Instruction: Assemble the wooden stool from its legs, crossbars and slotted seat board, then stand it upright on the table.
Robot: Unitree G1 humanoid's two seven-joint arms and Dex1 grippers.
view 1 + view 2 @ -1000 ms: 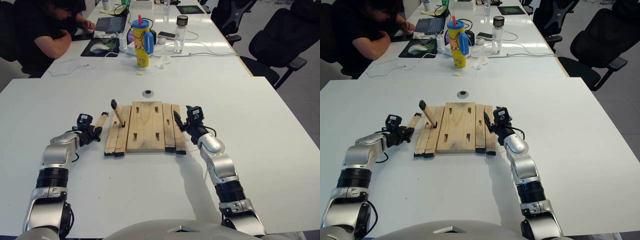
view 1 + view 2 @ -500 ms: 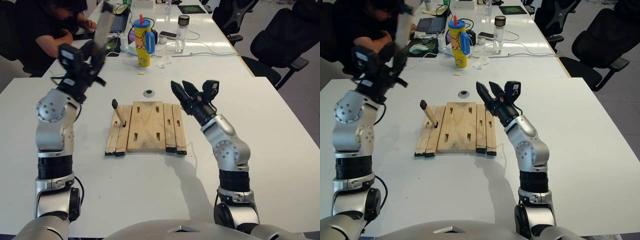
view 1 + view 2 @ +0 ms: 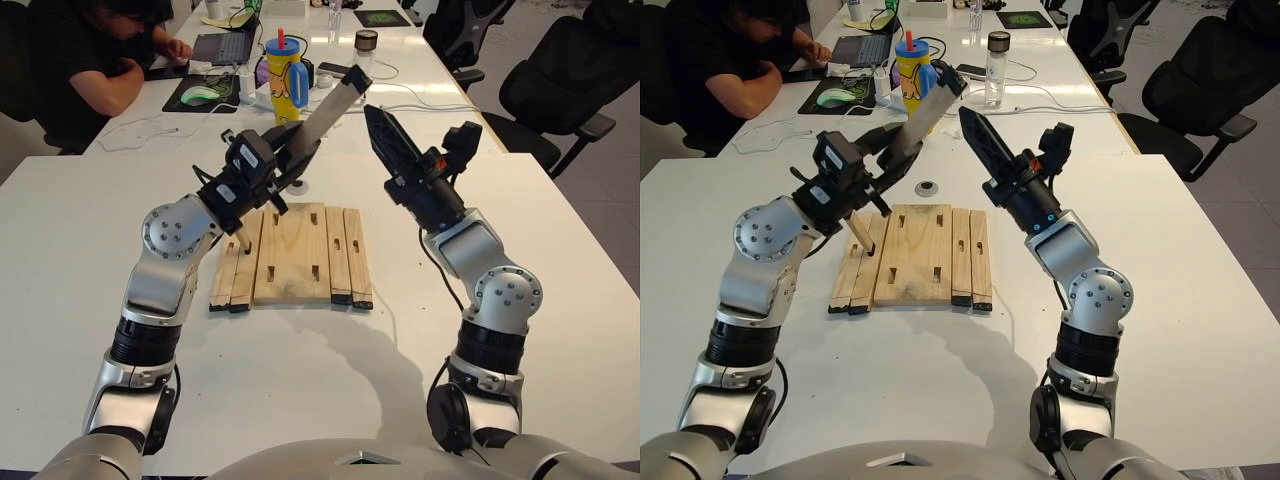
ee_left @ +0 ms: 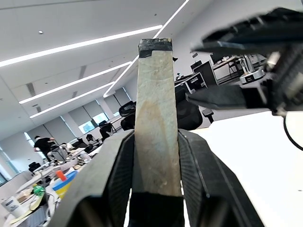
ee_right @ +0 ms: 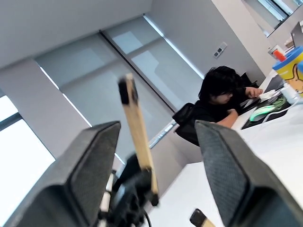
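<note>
jaws around crossbar (image 3: pixel 328 104), left arm (image 3: pixel 176 234) aloft

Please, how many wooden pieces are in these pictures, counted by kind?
Slotted seat board: 1
Flat bars beside it: 4
Tilted stick on the left bars: 1
Held bar, in the left pincer: 1
Total: 7
</note>
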